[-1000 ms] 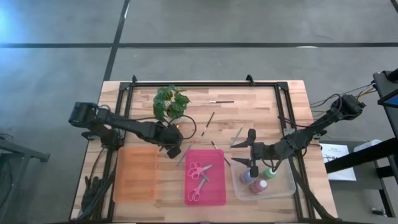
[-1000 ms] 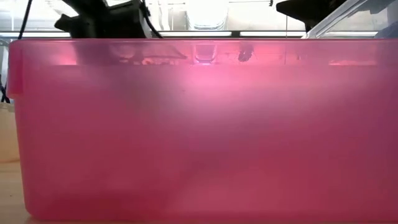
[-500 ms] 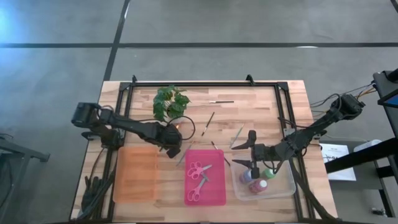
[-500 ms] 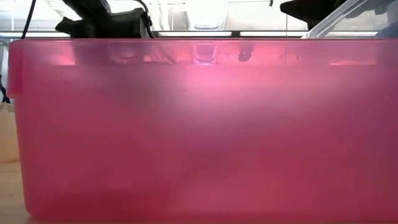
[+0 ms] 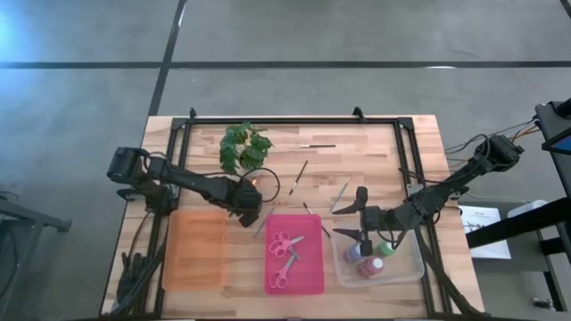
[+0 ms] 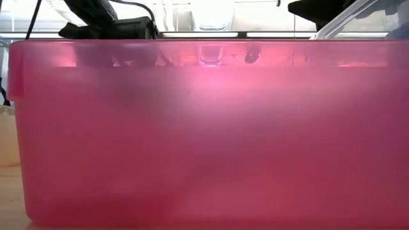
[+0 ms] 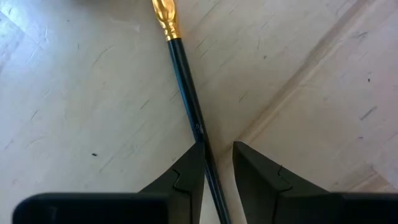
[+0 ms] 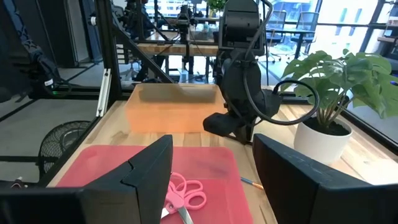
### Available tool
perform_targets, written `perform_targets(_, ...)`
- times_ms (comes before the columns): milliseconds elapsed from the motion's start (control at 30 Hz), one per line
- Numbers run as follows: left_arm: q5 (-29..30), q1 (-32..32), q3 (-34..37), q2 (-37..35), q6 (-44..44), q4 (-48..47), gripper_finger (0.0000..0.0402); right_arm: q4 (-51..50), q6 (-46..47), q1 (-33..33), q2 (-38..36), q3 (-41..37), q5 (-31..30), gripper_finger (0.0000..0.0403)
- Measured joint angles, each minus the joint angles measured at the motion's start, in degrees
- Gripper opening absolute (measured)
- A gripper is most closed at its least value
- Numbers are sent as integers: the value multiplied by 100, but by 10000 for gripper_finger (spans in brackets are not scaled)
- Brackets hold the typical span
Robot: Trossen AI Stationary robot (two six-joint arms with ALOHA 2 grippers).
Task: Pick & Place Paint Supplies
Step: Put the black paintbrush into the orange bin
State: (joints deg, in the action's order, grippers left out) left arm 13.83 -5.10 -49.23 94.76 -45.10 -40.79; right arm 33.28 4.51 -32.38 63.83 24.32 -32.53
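Here, my left tool (image 7: 217,171) is straddling a brush (image 7: 186,102) on the counter (image 7: 74,112), narrowly open; closing off-centre could flick it away. My right tool (image 8: 211,180) is waiting, half open.

Dark-handled brush (image 7: 186,93) between the left hand's (image 7: 217,163) parted fingers on wood

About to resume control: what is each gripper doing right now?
Left gripper: down at the table, fingers open around a dark-handled paintbrush, not shut on it.
Right gripper: open, empty, above the clear bin.
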Motion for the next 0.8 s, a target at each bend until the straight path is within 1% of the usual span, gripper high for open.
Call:
perform_targets(467, -19, 0, 54, 0, -84, -95, 91, 0, 0, 0, 0, 0, 0, 219)
perform_targets(700, -290, 13, 224, -20, -99, 83, 90, 2, -2, 0, 0, 0, 0, 219)
perform_targets(800, -311, 11, 254, -26, -99, 117, 89, 0, -4, 0, 0, 0, 0, 219)
